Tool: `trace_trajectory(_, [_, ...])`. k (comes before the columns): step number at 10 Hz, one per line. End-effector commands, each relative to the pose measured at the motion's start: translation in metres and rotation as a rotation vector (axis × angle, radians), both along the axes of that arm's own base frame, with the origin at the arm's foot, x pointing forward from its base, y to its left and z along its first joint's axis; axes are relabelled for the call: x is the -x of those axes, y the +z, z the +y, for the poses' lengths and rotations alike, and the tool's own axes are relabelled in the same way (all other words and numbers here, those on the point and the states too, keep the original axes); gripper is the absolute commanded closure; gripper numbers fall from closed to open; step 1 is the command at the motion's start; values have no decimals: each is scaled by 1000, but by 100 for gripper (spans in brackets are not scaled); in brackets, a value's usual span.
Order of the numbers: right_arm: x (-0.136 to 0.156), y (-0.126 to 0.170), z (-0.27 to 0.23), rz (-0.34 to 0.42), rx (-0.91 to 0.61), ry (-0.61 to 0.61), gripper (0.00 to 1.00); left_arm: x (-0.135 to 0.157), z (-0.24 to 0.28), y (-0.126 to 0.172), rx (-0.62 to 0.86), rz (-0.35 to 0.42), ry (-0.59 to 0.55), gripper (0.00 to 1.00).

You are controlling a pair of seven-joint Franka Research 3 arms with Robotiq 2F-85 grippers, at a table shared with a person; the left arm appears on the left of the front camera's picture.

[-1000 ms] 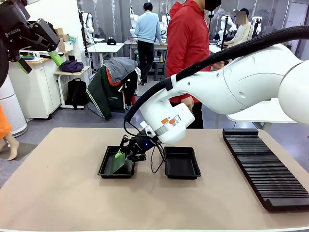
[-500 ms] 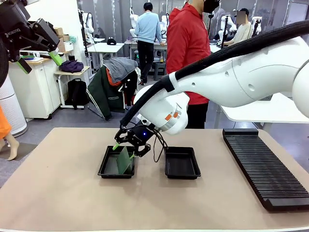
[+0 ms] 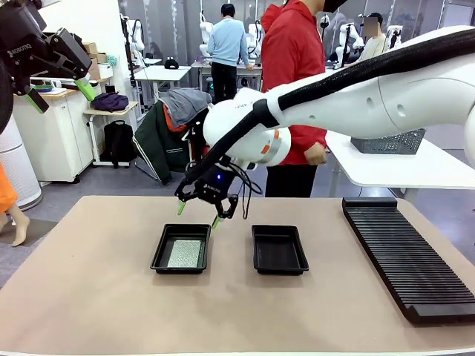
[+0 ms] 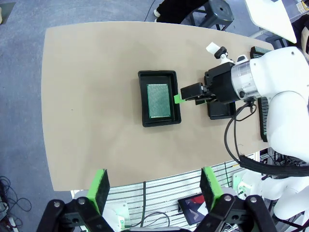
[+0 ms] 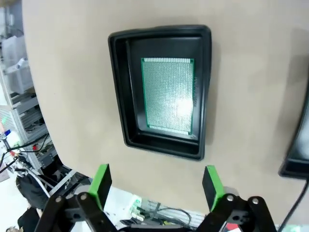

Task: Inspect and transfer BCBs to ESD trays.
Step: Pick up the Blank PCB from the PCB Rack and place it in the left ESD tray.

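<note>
Worktop [image 3: 89, 297]: bare tan surface with nothing fixing the trays down, so any knock could slide them. Ribbed rack [image 3: 404, 252] sits at the right side, well apart, low risk. Person [image 3: 293, 67] in red stands close behind the right arm; a wide swing could meet them.

Two ESD trays. The left tray [image 3: 180, 248] holds one BCB [image 5: 168, 94] flat on its floor, and the right tray [image 3: 279, 250] is empty. The board lies flat near the walls, so a re-grip would likely scrape or shove the tray.

Right claw [image 3: 199, 215] hovers above the left tray, spread wide, pinching nothing. Its loose cable [image 4: 226, 140] could snag a rim on a low pass. Left claw [image 3: 61, 93] is raised at far left, spread, empty.

Writing: "ROBOTIQ" on the left claw's body. Nothing legible on the board or trays.
</note>
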State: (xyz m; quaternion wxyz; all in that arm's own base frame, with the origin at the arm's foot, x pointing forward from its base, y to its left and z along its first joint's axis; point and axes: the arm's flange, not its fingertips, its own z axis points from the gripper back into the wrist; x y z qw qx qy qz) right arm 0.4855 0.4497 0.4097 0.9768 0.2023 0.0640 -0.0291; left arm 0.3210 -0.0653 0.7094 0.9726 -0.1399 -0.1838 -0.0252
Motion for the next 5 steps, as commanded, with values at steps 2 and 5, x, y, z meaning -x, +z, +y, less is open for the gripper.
trace_trajectory(2, [-5,27,14,16,115,2,0,0,1,-1,1,4,1,0])
trace_trajectory(5, [-2,37,13,33,155,-14,0,0,1,-1,1,4,1,0])
